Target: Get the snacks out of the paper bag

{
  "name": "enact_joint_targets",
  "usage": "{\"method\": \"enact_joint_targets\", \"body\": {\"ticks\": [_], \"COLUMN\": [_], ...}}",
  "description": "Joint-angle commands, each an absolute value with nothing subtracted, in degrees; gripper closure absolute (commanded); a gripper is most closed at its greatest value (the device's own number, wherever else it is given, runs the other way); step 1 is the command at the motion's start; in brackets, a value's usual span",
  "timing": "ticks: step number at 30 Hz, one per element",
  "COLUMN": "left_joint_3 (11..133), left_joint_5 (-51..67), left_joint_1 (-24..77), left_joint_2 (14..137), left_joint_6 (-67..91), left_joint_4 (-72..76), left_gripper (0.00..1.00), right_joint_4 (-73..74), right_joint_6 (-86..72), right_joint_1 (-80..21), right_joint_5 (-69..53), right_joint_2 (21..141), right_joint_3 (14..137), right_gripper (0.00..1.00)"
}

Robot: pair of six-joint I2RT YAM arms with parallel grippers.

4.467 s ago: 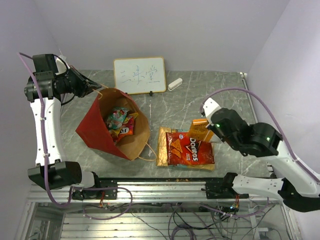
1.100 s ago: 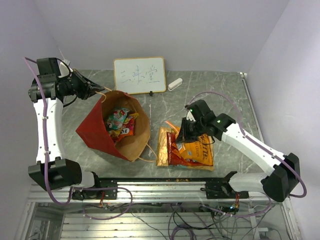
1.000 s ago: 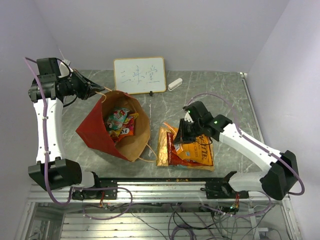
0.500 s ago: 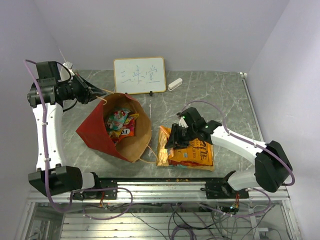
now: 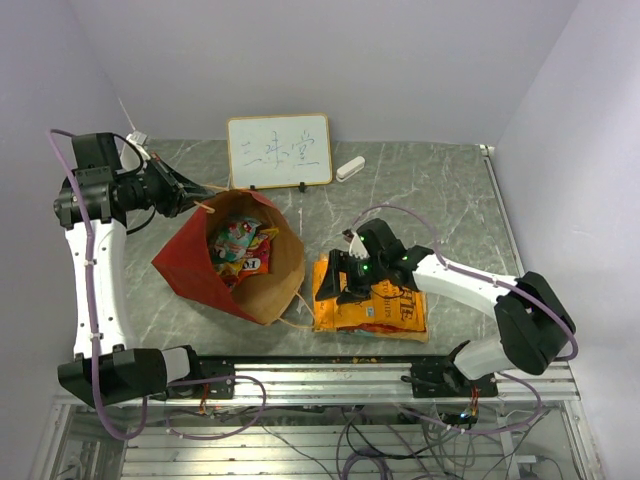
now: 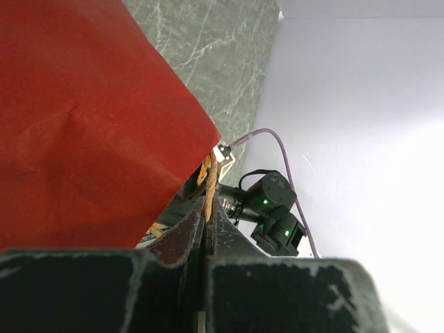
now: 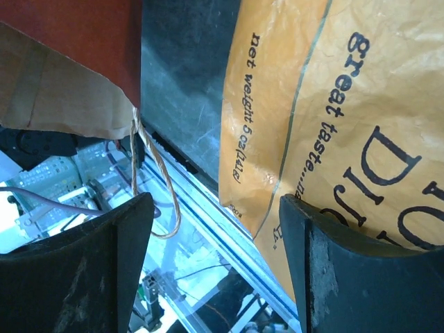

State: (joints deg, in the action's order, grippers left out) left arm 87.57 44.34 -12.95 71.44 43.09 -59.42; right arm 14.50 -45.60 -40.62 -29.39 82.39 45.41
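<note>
— Where's the bag, looking down from above?
— The red paper bag lies tipped over on the left half of the grey marbled table, its brown kraft mouth gaping upward. A jumble of small glossy packets, red, yellow and pinkish, sits inside. The left gripper is at the far rim of that mouth, shut on something thin.
— And outside the bag?
— A big orange chip bag lies flat just right of the mouth, near the table's front edge. The right gripper hangs over its left end, fingers spread, with nothing between them. A whiteboard stands at the far edge with a small white block beside it, both well apart from the bags.
— What does the left wrist camera give you?
— Mostly a creased, matte wall of red paper. The two black fingers are pressed together on a twisted tan loop handle, with no gap that I can see.
— And the right wrist?
— Its fingers stand wide apart, gripping nothing. The right one overlaps the crinkly orange foil with its dark lettering. Between them runs the bag's left edge and a metal rail. At upper left the red bag's corner shows its kraft lining, and a second loop of tan cord hangs from it past the table's near edge
</note>
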Motion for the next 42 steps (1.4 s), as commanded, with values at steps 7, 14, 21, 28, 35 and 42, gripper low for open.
{"method": "enact_joint_targets", "body": {"ticks": [7,14,21,28,35,42], "left_joint_3": [87.2,87.0,89.8,88.5,87.5,88.9], "left_joint_5": [46.1,46.6,46.2,46.8,47.8,46.5], "left_joint_1": [-13.8,-13.8,-13.9,-13.8,-13.8,-13.8], "left_joint_2": [70.2,69.4,70.1,68.7,67.9,68.7], "left_joint_6": [43.0,43.3,40.4,40.8,40.2,36.1], "left_joint_4": [-58.4,-58.2,-62.7,-63.3,-65.5,-71.0], "left_gripper": [0.93,0.93,0.93,0.93,0.93,0.93], "right_joint_4": [29.7,28.2,13.4,1.9,-2.4,-6.9], "right_joint_6": [-30.5,-27.4,-25.1,-20.4,-39.3,-47.6], "right_joint_1": [-41.0,-41.1,-51.0,-58.8,-61.6,-64.4], "right_joint_5": [-21.1,-20.6,-17.8,-9.6,3.3,12.6], "right_joint_2": [76.0,71.9,75.6,85.7,95.0,100.5], "right_joint_3": [59.4,61.1,63.8,69.5,71.7,69.7], "right_gripper": [0.21,0.21,0.21,0.22,0.35,0.38]}}
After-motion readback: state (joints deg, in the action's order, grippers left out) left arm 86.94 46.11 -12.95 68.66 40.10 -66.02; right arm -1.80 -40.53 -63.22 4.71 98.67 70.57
